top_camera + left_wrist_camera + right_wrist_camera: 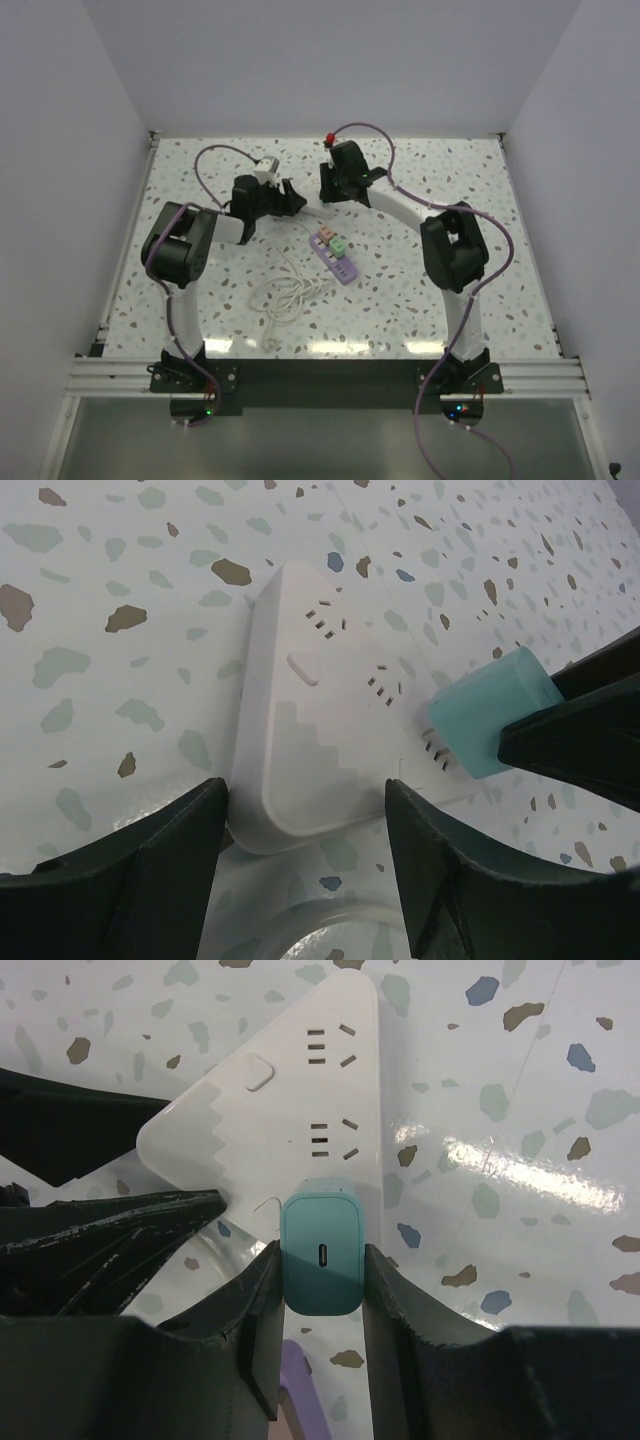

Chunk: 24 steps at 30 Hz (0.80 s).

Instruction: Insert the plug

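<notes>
The right gripper (320,1265) is clamped on a teal USB charger (320,1225) at lower centre of its wrist view. The charger's front touches the white triangular power strip (290,1090) at its nearest socket. The left gripper (305,800) straddles one corner of the strip, jaws partly apart; I cannot tell whether it squeezes.

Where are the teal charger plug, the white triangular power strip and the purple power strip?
teal charger plug (321,1225): right wrist view, rear face just above the port
white triangular power strip (330,1095): right wrist view, top face between socket groups
purple power strip (341,264): top external view, its bare near half
</notes>
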Each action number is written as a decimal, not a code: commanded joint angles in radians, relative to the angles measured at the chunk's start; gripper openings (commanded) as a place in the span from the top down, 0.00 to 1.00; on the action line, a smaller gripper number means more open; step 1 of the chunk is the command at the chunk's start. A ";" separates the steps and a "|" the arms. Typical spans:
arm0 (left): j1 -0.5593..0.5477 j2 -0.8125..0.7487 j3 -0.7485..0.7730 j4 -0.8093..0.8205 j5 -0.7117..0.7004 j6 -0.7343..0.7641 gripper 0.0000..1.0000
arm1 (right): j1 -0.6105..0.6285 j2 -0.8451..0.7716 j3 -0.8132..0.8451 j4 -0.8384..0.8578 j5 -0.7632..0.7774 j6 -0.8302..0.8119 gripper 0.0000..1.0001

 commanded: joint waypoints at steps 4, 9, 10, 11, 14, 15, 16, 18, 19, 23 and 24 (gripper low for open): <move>0.005 -0.021 0.009 0.070 0.024 -0.007 0.31 | 0.004 -0.074 -0.013 -0.011 0.018 0.020 1.00; 0.007 -0.023 0.009 0.073 0.027 -0.008 0.32 | 0.006 -0.078 -0.004 -0.013 0.018 0.023 1.00; 0.005 -0.023 0.009 0.071 0.027 -0.008 0.32 | 0.004 -0.080 -0.007 -0.016 0.019 0.023 1.00; 0.005 -0.023 0.009 0.071 0.027 -0.008 0.32 | 0.004 -0.080 -0.009 -0.016 0.019 0.026 1.00; 0.005 -0.020 0.009 0.073 0.030 -0.010 0.32 | 0.006 -0.094 -0.022 -0.011 0.022 0.024 1.00; 0.005 -0.018 0.009 0.074 0.031 -0.010 0.33 | 0.006 -0.103 -0.025 -0.006 0.025 0.026 1.00; 0.005 -0.017 0.009 0.076 0.031 -0.012 0.33 | 0.006 -0.106 -0.027 -0.008 0.027 0.026 1.00; 0.007 -0.017 0.009 0.076 0.031 -0.012 0.33 | 0.004 -0.111 -0.027 -0.006 0.030 0.026 1.00; 0.005 -0.017 0.009 0.076 0.033 -0.013 0.33 | 0.006 -0.115 -0.027 -0.006 0.030 0.026 1.00; 0.007 -0.018 0.009 0.074 0.033 -0.013 0.33 | 0.006 -0.108 -0.027 -0.011 0.030 0.024 1.00; 0.005 -0.020 0.007 0.074 0.033 -0.013 0.34 | 0.006 -0.106 -0.027 -0.011 0.027 0.026 1.00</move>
